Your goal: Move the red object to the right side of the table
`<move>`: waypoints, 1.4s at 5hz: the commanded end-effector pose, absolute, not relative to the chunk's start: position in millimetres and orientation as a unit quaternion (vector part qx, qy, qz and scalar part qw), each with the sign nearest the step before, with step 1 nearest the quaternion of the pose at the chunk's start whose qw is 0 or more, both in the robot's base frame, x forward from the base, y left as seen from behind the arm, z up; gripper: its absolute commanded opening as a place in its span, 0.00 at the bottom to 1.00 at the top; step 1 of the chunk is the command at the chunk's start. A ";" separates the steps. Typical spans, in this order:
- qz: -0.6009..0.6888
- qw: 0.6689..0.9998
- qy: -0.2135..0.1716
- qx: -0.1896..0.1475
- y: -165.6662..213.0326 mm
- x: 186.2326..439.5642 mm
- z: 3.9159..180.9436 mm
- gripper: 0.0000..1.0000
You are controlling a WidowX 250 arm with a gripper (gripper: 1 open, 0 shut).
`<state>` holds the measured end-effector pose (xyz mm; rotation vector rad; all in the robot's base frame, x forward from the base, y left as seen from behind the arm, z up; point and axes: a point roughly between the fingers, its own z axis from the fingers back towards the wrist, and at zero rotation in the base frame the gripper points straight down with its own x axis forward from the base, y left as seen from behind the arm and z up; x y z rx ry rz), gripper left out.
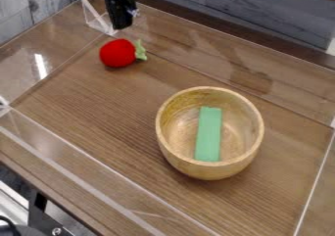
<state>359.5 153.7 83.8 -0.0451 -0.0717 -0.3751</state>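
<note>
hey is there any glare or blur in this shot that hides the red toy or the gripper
In the camera view, the red toy is sharp and evenly lit, with a soft shadow beneath; pale glare streaks the clear walls and the table but covers neither; the gripper is dark, slightly soft, cut off by the top edge, fingers together.

- A wooden bowl (210, 132) with a green block (209, 133) inside takes up the right-centre of the counter (92, 113).
- Bare counter runs left of the bowl and along the back, between the strawberry (119, 52) and the bowl.
- Clear walls (33, 59) close every edge.
- The dark fingers (120, 21) hang above the back-left corner, beyond the strawberry.
</note>
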 end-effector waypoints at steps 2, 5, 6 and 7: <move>-0.217 0.975 -0.051 -0.015 157.6 370.3 82.4 1.00; -0.245 0.968 -0.051 -0.024 143.3 375.5 77.3 0.00; -0.249 0.967 -0.055 -0.024 139.8 374.1 83.2 0.00; -0.250 0.966 -0.066 -0.025 133.4 372.5 95.9 0.00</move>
